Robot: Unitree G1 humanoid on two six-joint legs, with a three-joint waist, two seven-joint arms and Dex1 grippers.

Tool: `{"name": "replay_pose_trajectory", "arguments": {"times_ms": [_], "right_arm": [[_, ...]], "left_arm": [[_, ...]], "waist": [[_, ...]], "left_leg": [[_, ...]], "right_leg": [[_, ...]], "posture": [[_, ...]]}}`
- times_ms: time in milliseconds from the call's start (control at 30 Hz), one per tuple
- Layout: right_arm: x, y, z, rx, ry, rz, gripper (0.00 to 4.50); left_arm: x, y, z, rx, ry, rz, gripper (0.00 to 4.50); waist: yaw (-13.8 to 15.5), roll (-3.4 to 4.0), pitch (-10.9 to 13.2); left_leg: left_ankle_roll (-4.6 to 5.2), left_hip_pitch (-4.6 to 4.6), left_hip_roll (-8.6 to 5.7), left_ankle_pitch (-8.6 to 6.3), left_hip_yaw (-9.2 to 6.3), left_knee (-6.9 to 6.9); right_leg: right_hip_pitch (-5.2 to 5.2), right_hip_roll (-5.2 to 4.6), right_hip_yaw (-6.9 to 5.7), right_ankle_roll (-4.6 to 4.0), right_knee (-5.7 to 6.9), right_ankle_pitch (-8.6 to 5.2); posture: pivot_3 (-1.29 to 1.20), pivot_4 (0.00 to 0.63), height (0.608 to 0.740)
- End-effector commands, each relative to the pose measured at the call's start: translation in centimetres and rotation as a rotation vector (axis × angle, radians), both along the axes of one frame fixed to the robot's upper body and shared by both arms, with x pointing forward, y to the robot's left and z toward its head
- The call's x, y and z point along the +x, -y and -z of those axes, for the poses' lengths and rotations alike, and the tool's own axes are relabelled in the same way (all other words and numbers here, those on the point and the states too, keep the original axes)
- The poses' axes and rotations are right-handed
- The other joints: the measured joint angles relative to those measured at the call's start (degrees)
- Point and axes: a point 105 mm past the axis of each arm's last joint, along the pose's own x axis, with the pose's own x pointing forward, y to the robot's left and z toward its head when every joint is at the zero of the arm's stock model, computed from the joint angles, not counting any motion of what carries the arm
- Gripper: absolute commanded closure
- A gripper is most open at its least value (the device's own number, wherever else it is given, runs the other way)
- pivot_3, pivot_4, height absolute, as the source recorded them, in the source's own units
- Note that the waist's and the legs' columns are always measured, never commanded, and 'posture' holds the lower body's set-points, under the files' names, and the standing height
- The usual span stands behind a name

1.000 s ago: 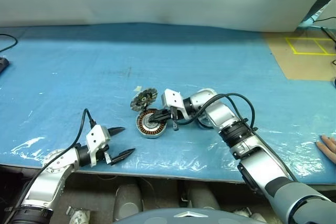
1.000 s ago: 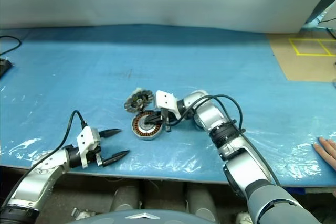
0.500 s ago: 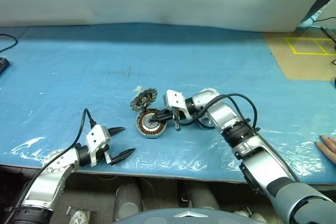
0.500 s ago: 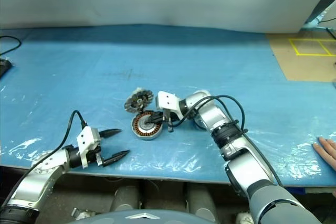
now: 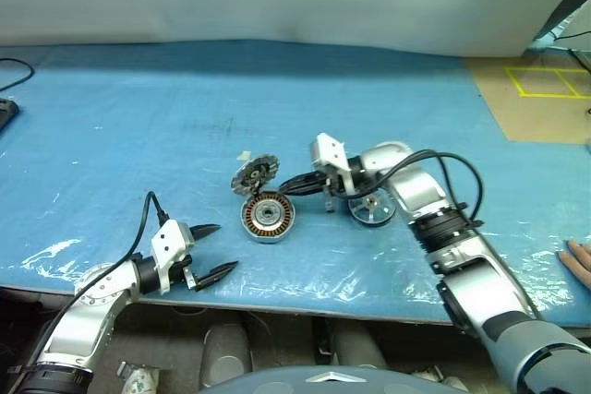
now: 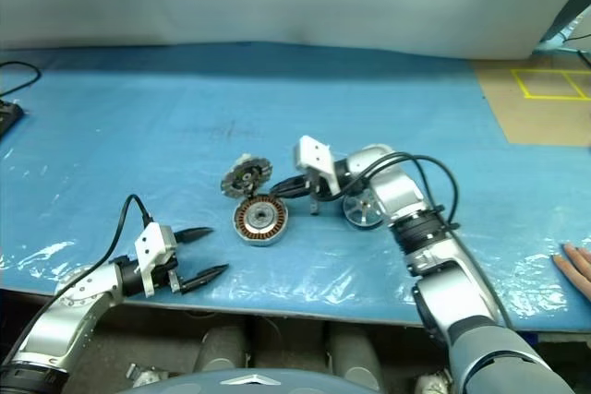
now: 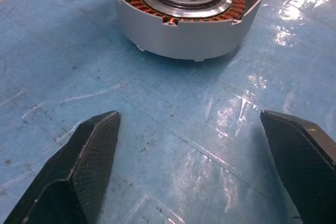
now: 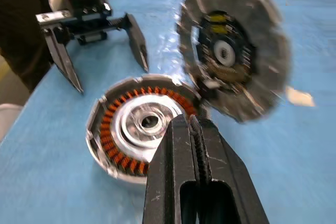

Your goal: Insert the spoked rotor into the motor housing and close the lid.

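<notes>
Motor housing lies flat on the blue worktop, windings face up. Lid leans tilted just behind it. Spoked rotor lies flat to its right. Right claw clenched, empty, above the housing. Left claw released, near the worktop's front edge.

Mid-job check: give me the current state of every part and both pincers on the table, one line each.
motor housing: flat on the table, windings face up, nothing in it, no lid.
lid: tilted on edge just behind the housing, not fitted.
spoked rotor: on the table under the right arm, not inserted.
left pincer: open, empty, near the table's front edge.
right pincer: shut, empty, above the table between lid and housing.
</notes>
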Motion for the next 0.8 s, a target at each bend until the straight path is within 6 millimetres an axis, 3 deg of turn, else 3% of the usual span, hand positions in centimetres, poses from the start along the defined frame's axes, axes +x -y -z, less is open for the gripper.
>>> {"name": "replay_pose_trajectory", "arguments": {"times_ms": [33, 133, 233, 433, 633, 800], "right_arm": [[1.3, 3.7, -0.8, -0.030, 0.047, 0.134, 4.48], [1.9, 6.5, -1.1, -0.053, 0.053, 0.224, 4.48], [0.9, 9.5, -1.6, -0.098, 0.042, 0.258, 3.91], [-0.5, 10.3, -1.6, -0.159, 0.059, 0.256, 1.94], [-1.3, 9.9, -1.0, -0.185, 0.056, 0.257, 1.94], [-1.6, 10.9, 0.0, -0.232, 0.043, 0.290, 1.94]], "left_arm": [[0.0, 0.3, -1.0, -0.035, 0.029, 0.018, 0.00], [-0.1, 0.3, -1.2, -0.037, 0.031, 0.021, 0.00], [0.0, 0.2, -1.1, -0.032, 0.027, 0.024, 0.00], [0.4, 0.1, -1.0, -0.022, 0.029, 0.028, 0.00], [0.5, 0.3, -0.7, -0.018, 0.025, 0.031, 0.00], [0.4, 0.3, -0.6, -0.019, 0.021, 0.028, 0.00]], "waist": [[0.1, -0.01, 0.0], [0.0, -0.01, 0.0], [-0.1, -0.01, 0.0], [-0.3, -0.02, 0.0], [-0.1, -0.02, 0.0], [0.1, -0.02, 0.0]], "left_leg": [[0.00, 0.00, -0.02, 0.00, 0.00, 0.00], [0.00, 0.00, -0.02, 0.00, 0.01, 0.00], [0.00, -0.01, -0.01, 0.00, 0.01, -0.01], [0.01, 0.02, 0.03, 0.00, 0.01, -0.01], [0.01, -0.03, -0.02, 0.00, 0.00, 0.04], [0.01, -0.06, -0.02, 0.00, 0.00, 0.01]], "right_leg": [[0.00, -0.02, 0.00, 0.00, 0.00, 0.00], [-0.01, -0.01, 0.01, 0.00, 0.00, 0.00], [-0.03, 0.01, 0.01, 0.01, -0.01, 0.00], [-0.02, 0.05, 0.01, 0.02, -0.02, -0.01], [-0.01, 0.00, 0.02, 0.04, -0.03, -0.02], [-0.03, 0.00, 0.01, 0.04, -0.05, -0.03]], "posture": [[0.00, 0.150, 0.740], [0.00, 0.150, 0.740], [0.00, 0.150, 0.740], [0.00, 0.150, 0.740], [0.00, 0.150, 0.740], [0.00, 0.150, 0.740]]}}
